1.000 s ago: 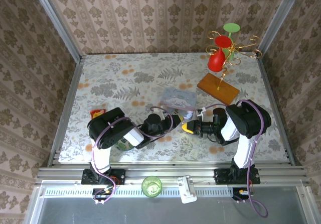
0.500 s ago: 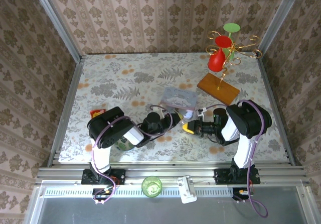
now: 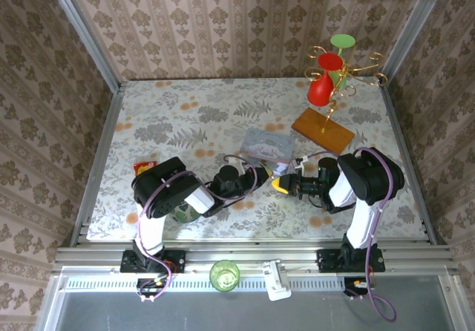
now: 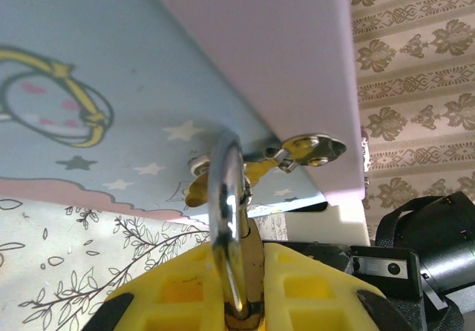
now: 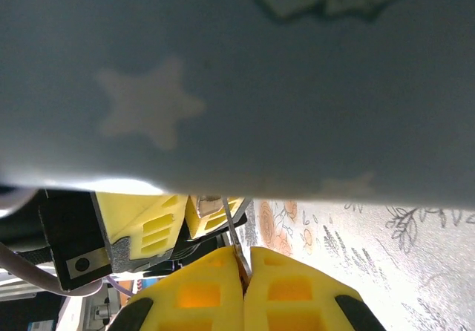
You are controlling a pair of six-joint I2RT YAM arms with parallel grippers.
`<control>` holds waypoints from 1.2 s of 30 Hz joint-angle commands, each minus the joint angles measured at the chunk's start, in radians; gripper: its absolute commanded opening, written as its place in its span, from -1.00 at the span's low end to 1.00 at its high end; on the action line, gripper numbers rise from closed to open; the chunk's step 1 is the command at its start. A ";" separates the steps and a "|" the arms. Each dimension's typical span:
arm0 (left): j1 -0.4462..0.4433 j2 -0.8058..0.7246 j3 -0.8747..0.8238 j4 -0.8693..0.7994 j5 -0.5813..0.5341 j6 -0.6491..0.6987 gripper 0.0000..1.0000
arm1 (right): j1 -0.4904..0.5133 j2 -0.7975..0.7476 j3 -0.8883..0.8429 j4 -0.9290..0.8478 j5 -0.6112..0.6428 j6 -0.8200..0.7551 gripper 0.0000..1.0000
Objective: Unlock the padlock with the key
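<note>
The small brass padlock (image 4: 261,271) is pinched between the yellow fingers of my left gripper (image 4: 249,251), which is shut on its body. Its silvery shackle (image 4: 225,197) rises through the brass hasp (image 4: 308,149) on the pale blue cartoon tin (image 4: 89,64). My right gripper (image 5: 246,255) is shut on the key, whose thin metal blade (image 5: 231,227) points up toward the left fingers (image 5: 159,220). From above, the left gripper (image 3: 261,174) and right gripper (image 3: 282,184) meet tip to tip at the near edge of the tin (image 3: 265,145).
A wooden base with a gold wire stand holding red and green cups (image 3: 326,79) sits at the back right. A red-and-yellow snack packet (image 3: 142,168) lies by the left arm. A green cup (image 3: 224,274) rests on the front rail. The floral table (image 3: 171,116) spreads to the back left.
The right gripper with the key has crept slightly up and toward the tin and the left gripper. The left gripper has barely shifted.
</note>
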 commanded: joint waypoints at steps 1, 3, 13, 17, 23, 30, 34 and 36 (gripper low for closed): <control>-0.020 0.017 0.039 0.083 0.044 -0.005 -1.00 | 0.011 -0.021 0.009 0.031 -0.022 -0.003 -1.00; -0.022 0.013 0.047 0.083 0.044 -0.003 -1.00 | 0.009 -0.003 0.015 0.032 -0.022 -0.003 -1.00; -0.050 -0.007 0.039 0.083 0.083 -0.006 -1.00 | -0.033 0.027 0.039 0.029 -0.018 0.013 -1.00; -0.069 0.001 0.044 0.082 0.092 -0.006 -1.00 | -0.046 0.046 0.047 0.029 -0.019 0.019 -1.00; -0.072 0.005 0.035 0.083 0.095 0.003 -1.00 | -0.082 0.070 0.044 0.027 -0.025 0.037 -1.00; -0.080 0.025 0.034 0.083 0.103 0.008 -1.00 | -0.084 0.077 0.043 0.024 -0.022 0.032 -1.00; -0.084 0.035 0.049 0.083 0.103 0.007 -1.00 | -0.085 0.085 0.047 0.021 -0.021 0.038 -1.00; -0.096 0.037 0.057 0.082 0.101 0.009 -1.00 | -0.089 0.093 0.045 0.009 -0.011 0.029 -1.00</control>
